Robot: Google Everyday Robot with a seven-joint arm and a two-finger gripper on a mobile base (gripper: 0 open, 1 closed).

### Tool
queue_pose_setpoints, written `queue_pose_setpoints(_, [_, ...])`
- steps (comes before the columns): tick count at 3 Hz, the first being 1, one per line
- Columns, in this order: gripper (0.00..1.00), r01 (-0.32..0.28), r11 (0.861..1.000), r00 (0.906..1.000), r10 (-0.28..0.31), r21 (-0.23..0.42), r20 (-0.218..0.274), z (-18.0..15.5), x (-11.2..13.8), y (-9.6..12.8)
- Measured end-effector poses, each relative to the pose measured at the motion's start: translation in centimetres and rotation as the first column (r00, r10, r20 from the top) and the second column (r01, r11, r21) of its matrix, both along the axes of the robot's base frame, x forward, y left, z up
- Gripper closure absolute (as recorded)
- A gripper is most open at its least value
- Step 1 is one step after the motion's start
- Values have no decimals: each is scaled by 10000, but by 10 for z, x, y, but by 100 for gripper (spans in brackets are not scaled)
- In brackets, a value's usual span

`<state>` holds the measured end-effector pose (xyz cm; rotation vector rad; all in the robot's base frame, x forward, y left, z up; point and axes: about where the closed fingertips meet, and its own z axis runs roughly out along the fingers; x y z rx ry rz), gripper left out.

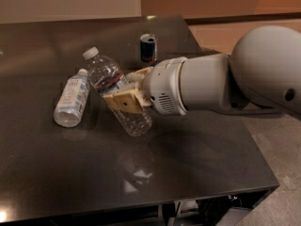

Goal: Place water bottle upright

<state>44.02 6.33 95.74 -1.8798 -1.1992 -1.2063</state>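
Tan and blunt-fingered, the claw [123,89] sits near the middle of the surface [188,164] with its two fingers closed around the water bottle [104,73]. One finger lies across the near side of the ribbed body and the other shows behind it, so the grip falls about halfway along, just below the red-and-dark label band [113,81]. The bottle hangs at a slant in that hold, with its white cap [91,52] up and to the left and its base [138,126] down and to the right. The base is close over the dark top, though whether it touches cannot be told. Behind the claw the thick white arm [197,84] reaches in from the right. To the left of the held bottle a small bottle [70,100] with a wide white label lies on its side, near but apart. A drink can [148,47] stands upright farther back, well clear of the claw. The step in hand looks like the turning: the bottle is gripped and partly raised, but not yet vertical. The next move probably calls for rotating the wrist until the cap points straight up, then lowering the base flat onto a bare patch. Only then should the fingers open, and slowly, since thin crinkly plastic may spring and tip.
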Motion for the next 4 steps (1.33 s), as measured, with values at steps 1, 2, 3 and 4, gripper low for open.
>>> queue_pose_setpoints(1, [100, 33, 10000, 10000, -33, 22, -57, 2, -1, 2])
queue_pose_setpoints(2, [100, 83, 9997, 10000, -84, 231, 19, 1, -2, 0])
queue_pose_setpoints(3, [100, 76, 9965, 9994, -103, 832, 327, 1, -1, -5])
queue_pose_setpoints(4, [100, 61, 9794, 9997, -107, 2020, 221, -2, -3, -13])
